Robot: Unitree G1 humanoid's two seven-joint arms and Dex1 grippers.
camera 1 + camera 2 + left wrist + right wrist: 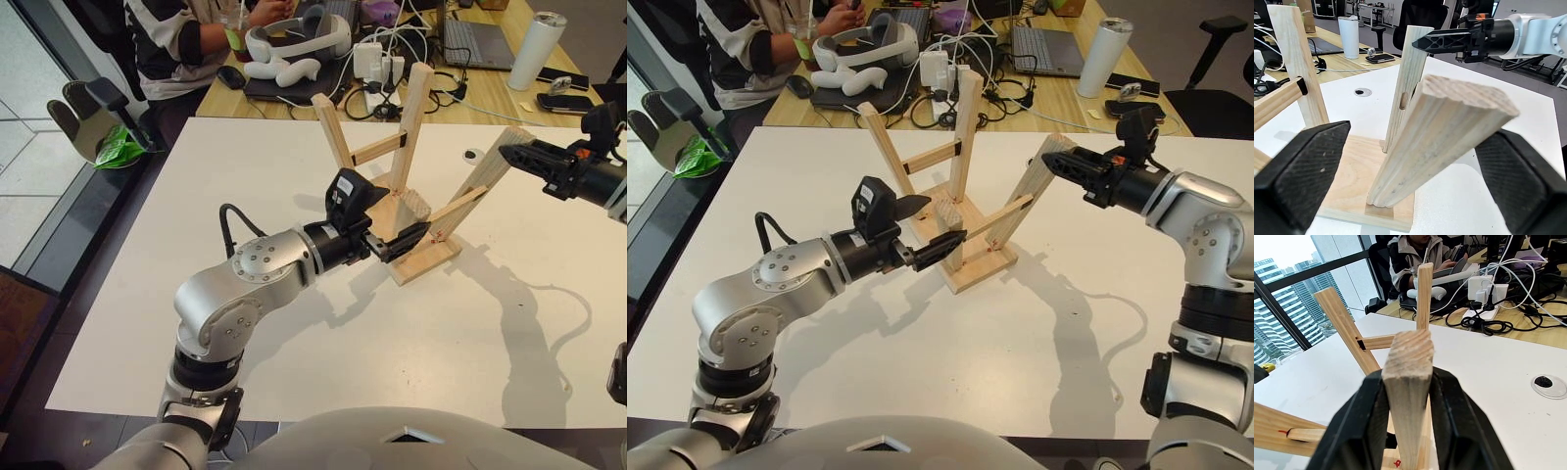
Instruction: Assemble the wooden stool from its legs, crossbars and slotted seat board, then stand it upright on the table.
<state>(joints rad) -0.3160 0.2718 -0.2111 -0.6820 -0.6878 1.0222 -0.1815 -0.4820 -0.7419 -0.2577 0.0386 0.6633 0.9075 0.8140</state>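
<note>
Four legs (965, 127) are being carried pointing upward by the seat board (977, 271), which is lying flat near the middle of the table (1068, 333), slightly toward its far edge. The top of the rightmost leg (1027, 194) is being pinched by the right gripper (1058, 160), while the nearest leg (1435, 142) is being flanked, untouched, by the left gripper (933, 227), its fingers (1308, 171) spread wide.

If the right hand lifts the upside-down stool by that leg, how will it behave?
Likely stiff: the stool is solid wood, crossbars bracing the legs. Gripped by the right hand at one leg tip, off-centre, it would probably swing and tilt.
</note>
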